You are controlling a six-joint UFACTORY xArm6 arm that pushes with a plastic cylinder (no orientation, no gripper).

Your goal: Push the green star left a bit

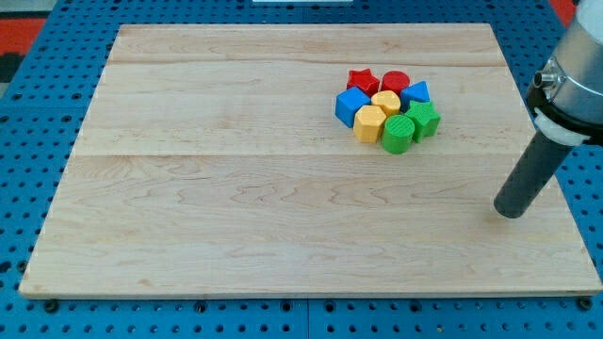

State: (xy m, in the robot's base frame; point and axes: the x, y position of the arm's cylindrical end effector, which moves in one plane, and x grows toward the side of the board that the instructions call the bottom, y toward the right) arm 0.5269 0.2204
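The green star (424,119) sits at the right edge of a tight cluster of blocks in the upper right part of the wooden board (236,188). It touches a green round block (398,135) on its lower left and a blue triangle (416,92) just above it. My tip (510,214) rests on the board well to the right of and below the star, touching no block. The dark rod rises from it toward the view's upper right.
The cluster also holds a red star (363,80), a red round block (395,82), a blue cube (351,106), a yellow heart-shaped block (386,102) and a yellow hexagon (369,123). Blue pegboard surrounds the board.
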